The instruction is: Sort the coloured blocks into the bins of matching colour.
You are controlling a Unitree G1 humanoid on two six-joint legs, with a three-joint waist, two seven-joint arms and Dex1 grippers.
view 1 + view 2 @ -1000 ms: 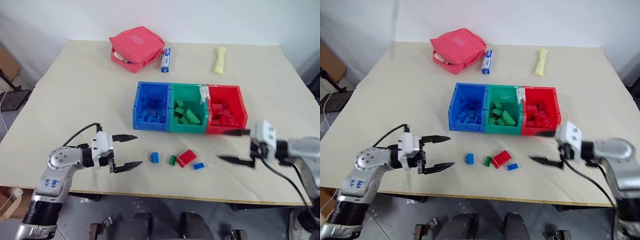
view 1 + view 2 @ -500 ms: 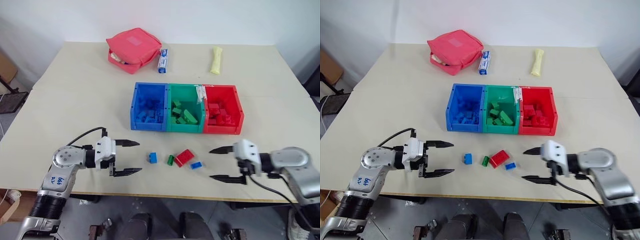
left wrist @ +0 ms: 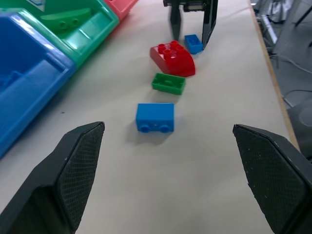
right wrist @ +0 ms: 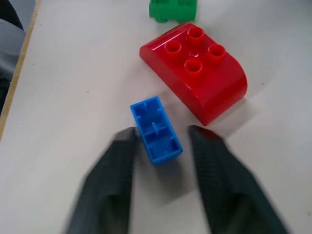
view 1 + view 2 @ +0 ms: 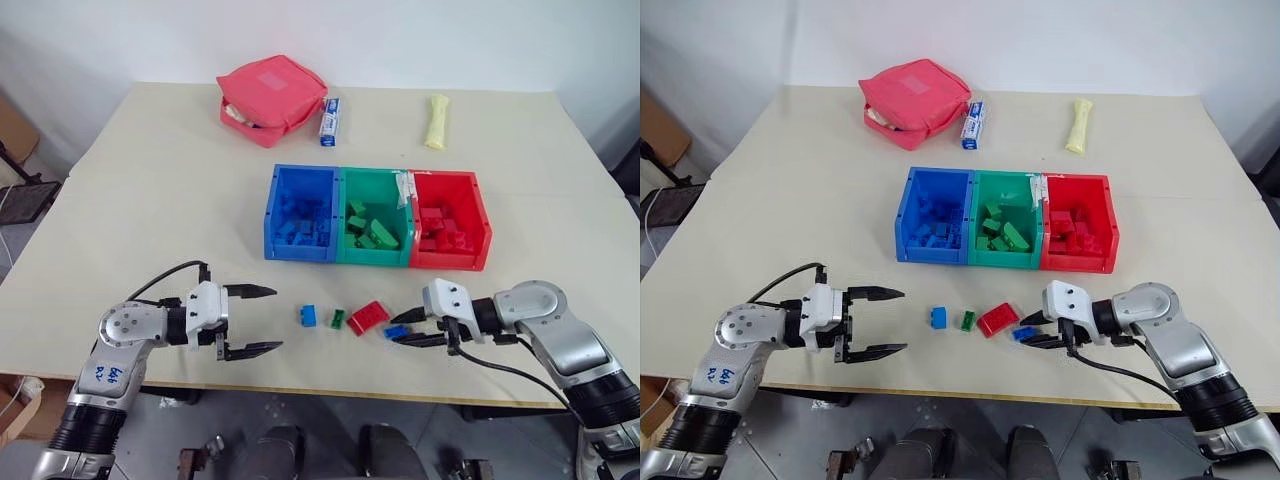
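Now: right gripper closing on a brick, three bins part filled

Seen from the head, three joined open-top plastic boxes sit at the centre of the pale table (image 5: 160,190). The blue bin (image 5: 298,250) holds blue bricks, the green bin (image 5: 372,256) green ones, and the red bin (image 5: 450,260) red ones. In the upper left lies a soft red zip pouch (image 5: 272,95), beside it a small blue-and-white carton (image 5: 331,122), and a yellow roll (image 5: 437,121) to the right of that. Below the bins four loose bricks lie in a row: a blue brick (image 5: 307,316), a green brick (image 5: 339,319), a red brick (image 5: 368,317) and a small blue brick (image 5: 396,331). At lower left the left gripper (image 5: 277,319) gapes wide and holds nothing. At lower right the right gripper (image 5: 400,333) has its fingers drawn in around the small blue brick.

Seen from the left wrist, the textured black fingers stand far apart, with the blue brick on its side and its studs showing along one edge.

Seen from the right wrist, the fingers (image 4: 117,161) are closing around the small blue brick, which lies hollow side up on the table. The glossy red brick has four studs and a rounded edge.
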